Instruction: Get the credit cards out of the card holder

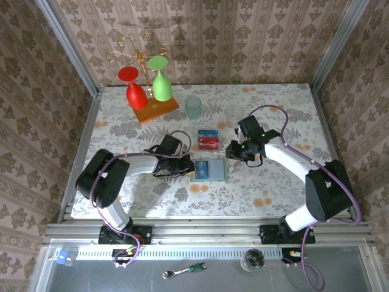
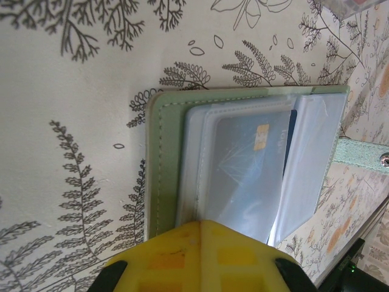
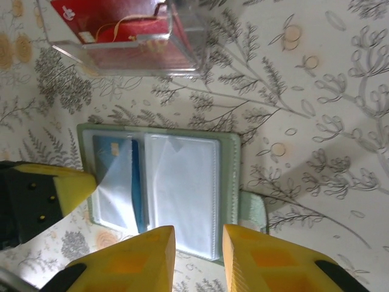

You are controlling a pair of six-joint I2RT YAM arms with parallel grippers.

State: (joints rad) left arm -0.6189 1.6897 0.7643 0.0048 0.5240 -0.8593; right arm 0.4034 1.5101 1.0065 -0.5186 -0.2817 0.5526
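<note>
Two yellow fingers (image 3: 137, 258) of the right gripper (image 3: 199, 236) stand parted, released, with nothing clasped between them. Through the gap shows a clear sleeve (image 3: 182, 188) of the card holder (image 3: 233, 176); whether the tips touch it I cannot tell.

The left gripper (image 2: 200, 240) is clenched, its tips pressed together, and rests on the opposite edge of the holder, on the pale green panel. In the right wrist view its yellow tip meets that same edge.

The holder lies open and flat on the flowered table (image 1: 273, 182), between the two grippers, with its plastic sleeves fanned up. One blue card (image 2: 249, 176) with a gold chip sits inside a sleeve on the left gripper's side. A green strap (image 2: 364, 158) with a snap sticks out from the far panel.

Just beyond the holder, apart from it, stands a clear box (image 3: 182, 48) holding red cards (image 3: 115, 24). Farther back on the table are a teal cup (image 1: 193, 106) and a rack (image 1: 155, 109) with a red and a green glass hanging upside down.
</note>
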